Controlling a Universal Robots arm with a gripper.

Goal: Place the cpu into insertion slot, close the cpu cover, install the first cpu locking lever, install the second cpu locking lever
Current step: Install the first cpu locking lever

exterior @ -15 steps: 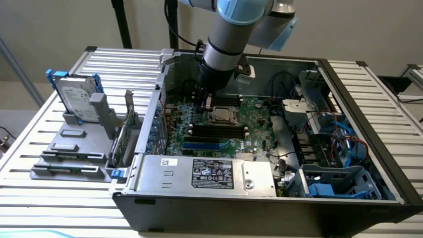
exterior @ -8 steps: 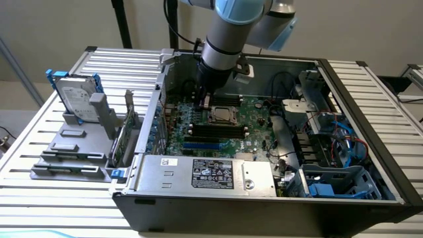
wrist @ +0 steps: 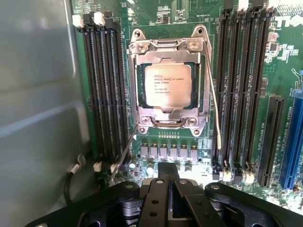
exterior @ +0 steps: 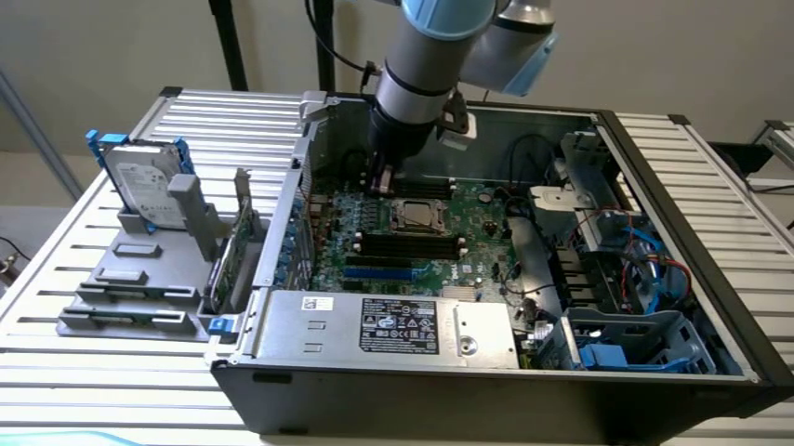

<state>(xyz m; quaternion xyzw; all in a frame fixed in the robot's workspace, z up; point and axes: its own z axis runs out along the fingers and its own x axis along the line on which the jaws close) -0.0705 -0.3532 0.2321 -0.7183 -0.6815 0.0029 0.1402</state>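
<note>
**Exterior view.** An open computer case [exterior: 496,409] lies on a slatted metal table [exterior: 74,372]. The arm [exterior: 416,84] comes steeply down from above into the case. Its gripper [exterior: 382,178] hangs low over the green circuit board [exterior: 484,197], just beside the socket [exterior: 416,216], towards the exterior view's left. A grey power supply box [exterior: 385,323] sits nearest the camera. Blue plastic drive bays [exterior: 633,344] and loose cables crowd the exterior view's right. Outside the case, a hard drive [exterior: 139,186] stands upright in a grey holder.

**Wrist view.** The chip [wrist: 168,85], square with a pale metal face, lies seated in the socket. The cover plate [wrist: 166,53], a silvery frame with an open middle, lies flat over the chip's edges. One wire lever [wrist: 214,106] runs along one side of the socket. A second lever [wrist: 124,158] slants away from a corner. Both appear unlatched, though the thin wire is hard to trace. Long black memory slots [wrist: 104,85] flank the socket on both sides, and a grey case wall [wrist: 38,118] stands beyond one bank. The gripper's black fingers [wrist: 156,203] are pressed together and hold nothing. They are apart from the socket, with a row of small board parts between.
</note>
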